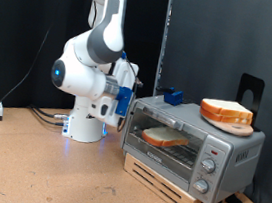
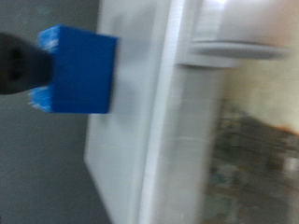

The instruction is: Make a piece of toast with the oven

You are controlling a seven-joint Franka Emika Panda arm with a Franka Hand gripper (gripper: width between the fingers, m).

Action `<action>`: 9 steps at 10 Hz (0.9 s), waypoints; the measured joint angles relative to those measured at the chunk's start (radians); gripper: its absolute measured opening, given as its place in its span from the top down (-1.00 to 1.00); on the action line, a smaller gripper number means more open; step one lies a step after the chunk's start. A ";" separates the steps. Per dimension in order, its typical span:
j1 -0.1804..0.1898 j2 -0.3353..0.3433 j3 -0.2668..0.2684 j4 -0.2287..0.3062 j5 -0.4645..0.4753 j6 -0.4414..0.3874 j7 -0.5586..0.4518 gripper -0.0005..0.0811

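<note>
Toast, a thin tan bread slice (image 1: 161, 137), sits inside the boxy silver oven (image 1: 193, 144), right beside the gripper (image 1: 126, 98); I can't tell its opening. Baking step seems underway.

Arm (image 1: 89, 60) folded low, gripper (image 1: 126, 98) pointing sideways.

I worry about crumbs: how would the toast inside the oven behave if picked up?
The toast looks thin and flat, so probably light, fairly soft, and squashable if pinched. It lies flat in the oven, so rolling seems unlikely.
</note>
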 joint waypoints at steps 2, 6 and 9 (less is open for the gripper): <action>-0.042 0.014 -0.021 0.009 -0.040 0.067 0.017 -0.97; -0.074 0.076 -0.043 0.051 -0.093 0.067 0.018 -0.97; -0.075 0.151 -0.049 0.120 0.008 0.076 0.019 -0.97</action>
